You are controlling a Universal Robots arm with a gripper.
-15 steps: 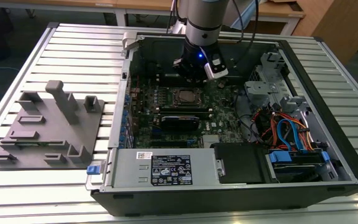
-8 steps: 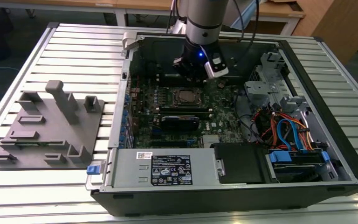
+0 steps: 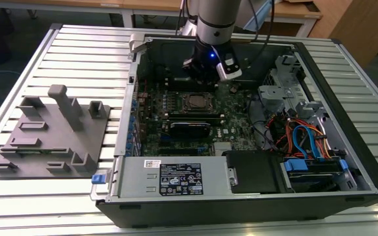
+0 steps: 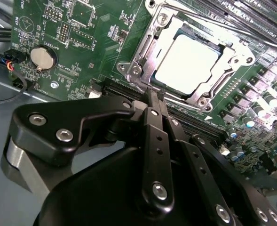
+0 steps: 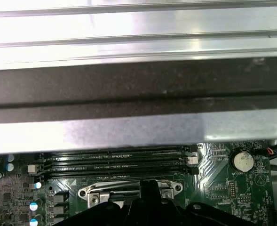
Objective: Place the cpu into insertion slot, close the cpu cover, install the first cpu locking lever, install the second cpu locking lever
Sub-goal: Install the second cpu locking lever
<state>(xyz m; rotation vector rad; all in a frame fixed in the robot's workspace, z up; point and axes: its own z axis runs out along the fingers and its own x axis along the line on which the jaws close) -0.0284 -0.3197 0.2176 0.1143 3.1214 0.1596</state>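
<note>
One pincer (image 4: 153, 96) closed, hiding cover (image 4: 143, 56) edge

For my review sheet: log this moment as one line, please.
chip: seated in socket | cover: down over chip | gripper: shut, empty, tips at cover's edge | levers: state unclear

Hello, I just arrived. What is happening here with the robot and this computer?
A robot arm is working inside an open computer case. Its gripper, fingers together and holding nothing, sits at the edge of the processor socket on the green board. The chip already lies in the socket, with the metal cover frame down around it.
</note>
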